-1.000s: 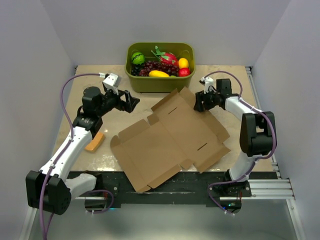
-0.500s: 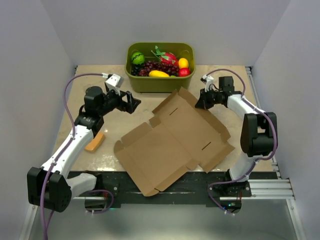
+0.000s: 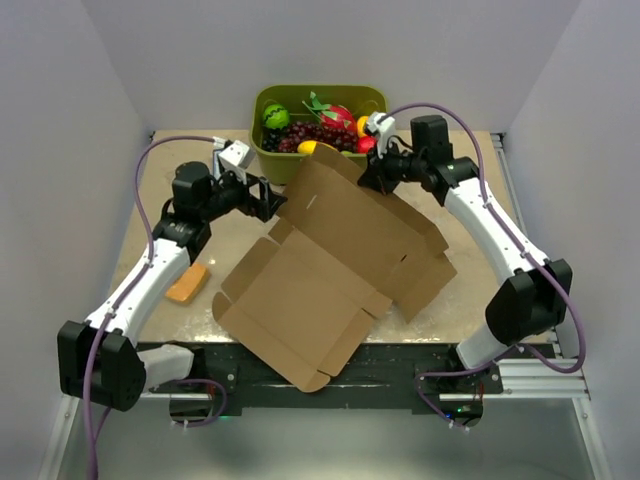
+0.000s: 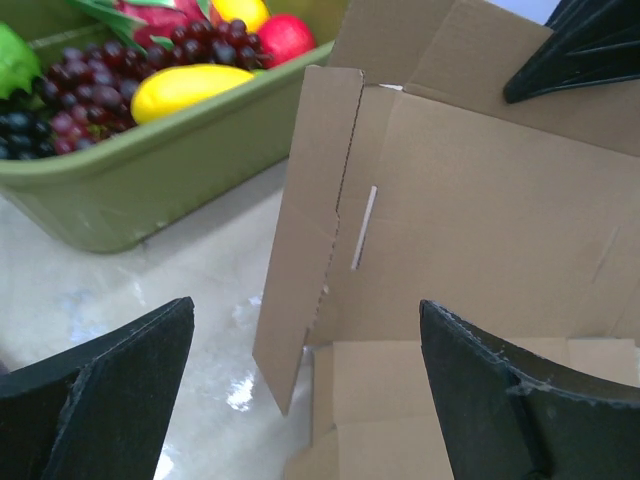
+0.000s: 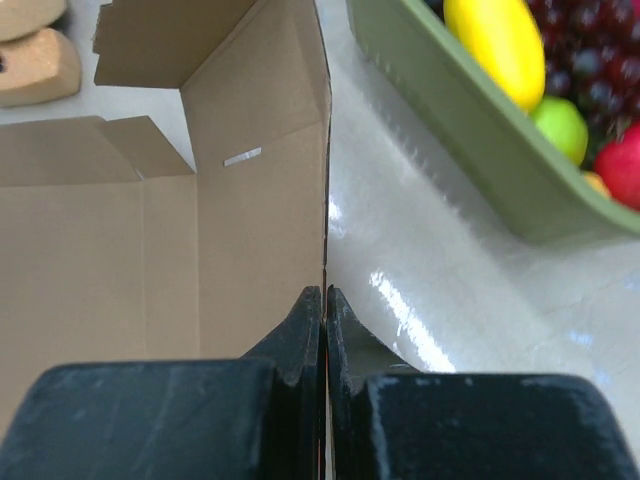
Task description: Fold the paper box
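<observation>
At far side of surface, right hand clamped on lifted far edge of paper box, just beside green tub; rest lies mid-surface. Left hand spread wide, empty. I fear thin-edge pinch slipping, or cardboard tearing under hard pull.

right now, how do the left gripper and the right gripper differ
The left gripper stands wide open and holds nothing; the right gripper is shut on the far edge of the paper box. The left gripper faces the raised panel without touching it; the right gripper pinches that panel, holding it tilted up. Both are black two-finger grippers near the green tub.
</observation>
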### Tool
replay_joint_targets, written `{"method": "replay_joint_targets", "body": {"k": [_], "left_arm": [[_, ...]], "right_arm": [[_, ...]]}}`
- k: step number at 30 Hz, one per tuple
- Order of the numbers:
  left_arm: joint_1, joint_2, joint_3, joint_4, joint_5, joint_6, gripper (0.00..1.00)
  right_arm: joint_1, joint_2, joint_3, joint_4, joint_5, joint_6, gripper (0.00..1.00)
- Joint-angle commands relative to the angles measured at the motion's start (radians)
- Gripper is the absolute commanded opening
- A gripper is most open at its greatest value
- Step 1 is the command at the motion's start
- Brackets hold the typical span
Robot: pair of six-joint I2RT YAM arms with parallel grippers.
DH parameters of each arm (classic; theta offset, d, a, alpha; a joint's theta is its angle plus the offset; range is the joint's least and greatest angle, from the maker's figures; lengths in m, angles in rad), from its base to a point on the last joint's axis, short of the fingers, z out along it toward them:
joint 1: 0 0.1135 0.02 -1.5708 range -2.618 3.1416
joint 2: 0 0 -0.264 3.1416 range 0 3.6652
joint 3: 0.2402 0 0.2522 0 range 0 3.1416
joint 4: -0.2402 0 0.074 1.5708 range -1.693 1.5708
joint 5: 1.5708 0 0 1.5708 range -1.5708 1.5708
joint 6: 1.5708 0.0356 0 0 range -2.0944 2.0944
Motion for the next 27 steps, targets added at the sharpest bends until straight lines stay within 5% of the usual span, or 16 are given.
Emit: {"method": "replay_joint_targets", "body": {"k": [1, 6, 12, 16, 23, 27], "left_arm": [[-0.004, 0.006, 0.074, 0.0, -0.077, 0.059, 0.99], [-0.024, -0.028, 0.064, 0.029, -0.057, 0.074, 1.0], [-0.07, -0.013, 0.068, 0.045, -0.26, 0.116, 1.0], [-0.088, 0.012, 0.088, 0.081, -0.24, 0.108, 0.97], [-0.125, 0.096, 0.125, 0.055, -0.218, 0.148, 0.81], [-0.125, 0.089, 0.101, 0.07, -0.238, 0.152, 0.51]], "right_arm": [[0.041, -0.003, 0.121, -0.077, 0.022, -0.059, 0.0], [0.073, 0.036, 0.201, -0.122, 0.061, -0.071, 0.0], [0.104, 0.048, 0.224, -0.143, 0.069, -0.074, 0.0], [0.118, 0.04, 0.206, -0.146, 0.074, -0.074, 0.0], [0.125, 0.037, 0.184, -0.14, 0.063, -0.076, 0.0], [0.125, 0.036, 0.18, -0.14, 0.066, -0.077, 0.0]]}}
